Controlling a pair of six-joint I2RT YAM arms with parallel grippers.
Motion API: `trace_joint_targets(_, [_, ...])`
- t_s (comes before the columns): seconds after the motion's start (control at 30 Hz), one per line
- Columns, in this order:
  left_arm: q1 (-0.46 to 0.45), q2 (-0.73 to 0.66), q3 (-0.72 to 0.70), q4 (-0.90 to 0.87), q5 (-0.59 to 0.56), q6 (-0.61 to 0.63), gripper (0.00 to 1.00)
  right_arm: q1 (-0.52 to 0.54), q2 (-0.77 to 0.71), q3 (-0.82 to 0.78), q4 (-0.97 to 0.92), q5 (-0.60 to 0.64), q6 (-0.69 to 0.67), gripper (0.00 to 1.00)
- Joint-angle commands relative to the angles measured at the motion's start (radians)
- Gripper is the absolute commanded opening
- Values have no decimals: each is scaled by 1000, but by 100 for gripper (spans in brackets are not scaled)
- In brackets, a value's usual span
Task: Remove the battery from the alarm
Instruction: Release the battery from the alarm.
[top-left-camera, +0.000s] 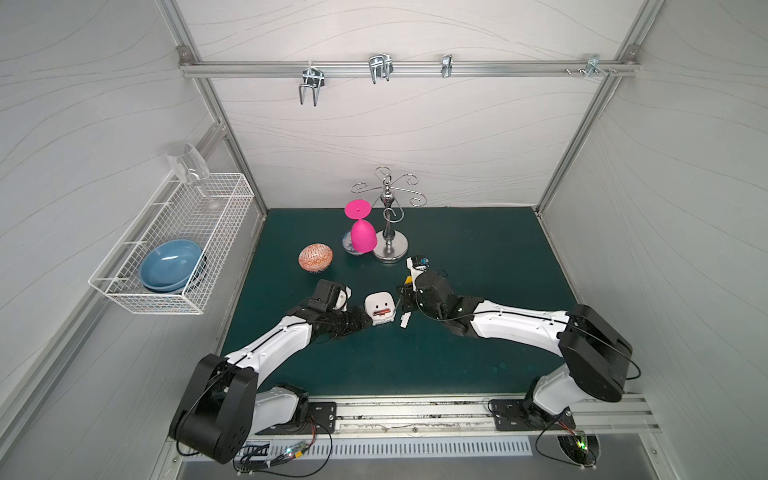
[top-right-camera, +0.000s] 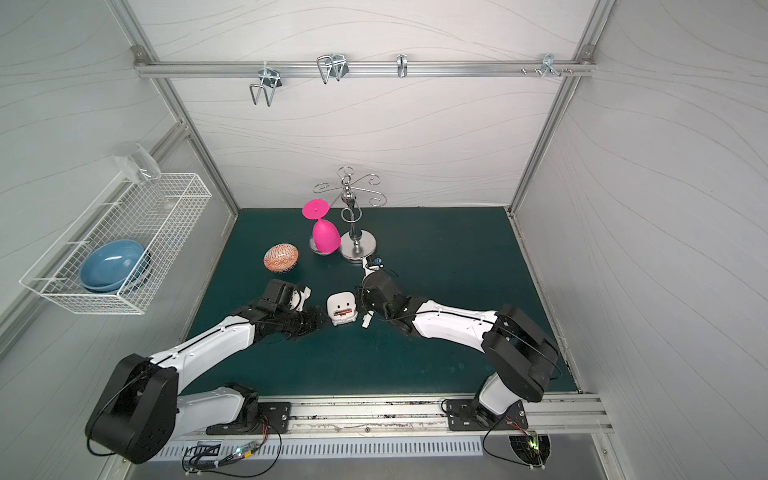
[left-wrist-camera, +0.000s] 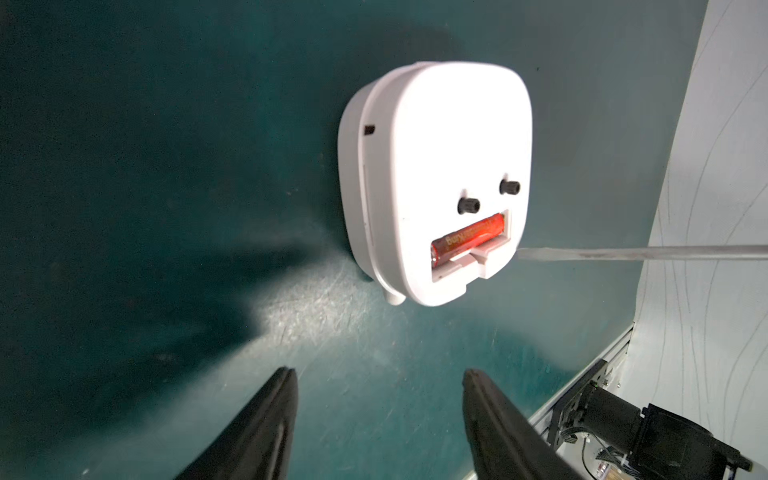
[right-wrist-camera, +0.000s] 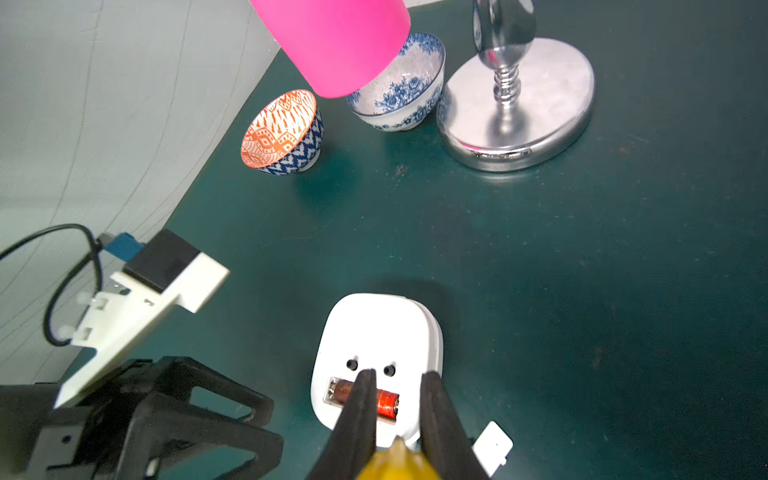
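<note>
The white alarm (top-left-camera: 379, 302) (top-right-camera: 341, 302) lies face down on the green mat, its back up and its battery slot uncovered. The red battery (left-wrist-camera: 467, 239) (right-wrist-camera: 386, 405) sits in that slot. My left gripper (left-wrist-camera: 376, 372) (top-left-camera: 365, 319) is open just left of the alarm, with only mat between its fingers. My right gripper (right-wrist-camera: 399, 374) (top-left-camera: 402, 301) hovers over the alarm's right side, shut on the yellow handle of a screwdriver (right-wrist-camera: 395, 461). The screwdriver's metal shaft (left-wrist-camera: 644, 252) ends at the alarm's edge beside the slot.
A small white cover piece (top-left-camera: 404, 321) (right-wrist-camera: 492, 446) lies right of the alarm. Behind stand an orange patterned bowl (top-left-camera: 315, 257), a blue-and-white bowl (right-wrist-camera: 399, 83), an upturned pink goblet (top-left-camera: 362, 235) and a chrome stand (top-left-camera: 390, 245). A wire basket (top-left-camera: 124, 286) hangs on the left wall.
</note>
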Motion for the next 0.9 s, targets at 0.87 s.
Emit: trace_joint_targets(0.87, [31,241,105,133,24,31,49,20,105,38,50,9,-49,0])
